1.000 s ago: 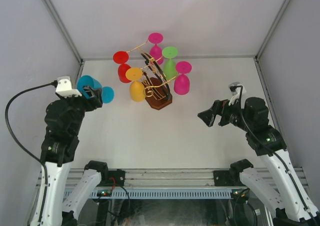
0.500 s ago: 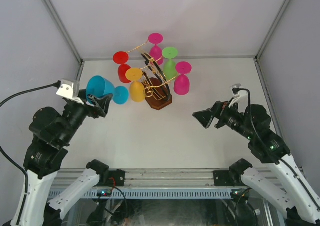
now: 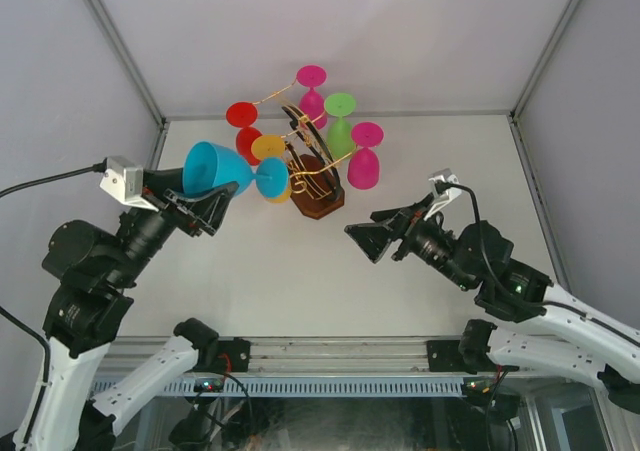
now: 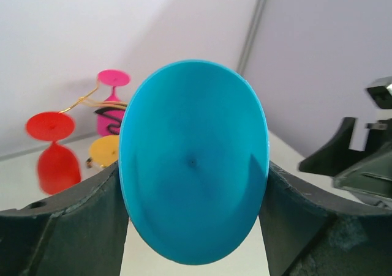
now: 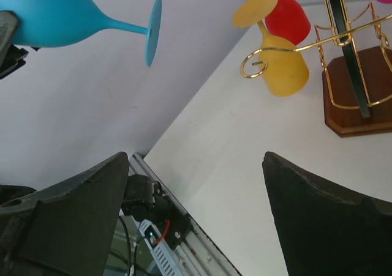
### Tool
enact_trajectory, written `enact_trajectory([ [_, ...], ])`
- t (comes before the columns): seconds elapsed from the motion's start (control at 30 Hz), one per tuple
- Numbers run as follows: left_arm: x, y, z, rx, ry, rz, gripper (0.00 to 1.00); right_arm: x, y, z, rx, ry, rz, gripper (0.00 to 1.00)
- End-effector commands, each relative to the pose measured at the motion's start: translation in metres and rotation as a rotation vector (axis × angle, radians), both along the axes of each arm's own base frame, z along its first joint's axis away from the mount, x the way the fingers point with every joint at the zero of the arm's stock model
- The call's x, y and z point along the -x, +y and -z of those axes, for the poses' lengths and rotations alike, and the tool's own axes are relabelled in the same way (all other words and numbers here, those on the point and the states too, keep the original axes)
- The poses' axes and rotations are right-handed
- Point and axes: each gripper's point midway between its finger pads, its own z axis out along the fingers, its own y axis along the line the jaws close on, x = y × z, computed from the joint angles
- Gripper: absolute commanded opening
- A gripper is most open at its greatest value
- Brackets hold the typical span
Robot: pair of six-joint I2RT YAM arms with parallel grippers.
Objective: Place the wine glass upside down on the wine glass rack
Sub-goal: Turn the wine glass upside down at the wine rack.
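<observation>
My left gripper (image 4: 193,172): clamped on the bowl of the blue wine glass (image 3: 213,168), one finger pressed to each side, raised over the left part of the table (image 3: 420,291).
My right gripper (image 5: 196,160): jaws spread wide with nothing between them, held over the table right of centre, fingers pointing toward the rack.
Wine glass: on its side in my left grip, open mouth facing my left wrist camera, stem and foot (image 5: 153,31) aimed at the rack. It is not on the rack. From my right wrist, the foot stands apart from the gold wire.
Wine glass rack (image 3: 322,203): gold wire arms with curled ends on a dark wooden base, standing mid-table toward the back.
Nearest hanging glass: a yellow glass (image 5: 285,71), bowl down, on the side facing my left arm.
Behind it: a red glass (image 3: 243,131), bowl down.
Far side: a green glass (image 3: 341,131) and two magenta glasses (image 3: 365,161) (image 3: 313,96), all bowl down.
</observation>
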Motion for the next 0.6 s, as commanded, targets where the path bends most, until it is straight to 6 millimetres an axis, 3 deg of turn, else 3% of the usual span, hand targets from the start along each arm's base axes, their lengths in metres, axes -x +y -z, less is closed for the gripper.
enact_trajectory([
  [0.0,0.003,-0.02,-0.027,0.084,-0.059,0.087,0.6,-0.011,-0.006,-0.037,-0.136,-0.054,0.096,0.89],
  [0.23,0.0,-0.049,-0.029,0.083,-0.068,0.15,0.6,-0.011,-0.023,-0.033,-0.219,-0.057,0.142,0.89],
  [0.57,0.001,-0.095,-0.019,0.05,-0.058,0.24,0.6,-0.006,-0.017,-0.045,-0.268,-0.106,0.096,0.87],
])
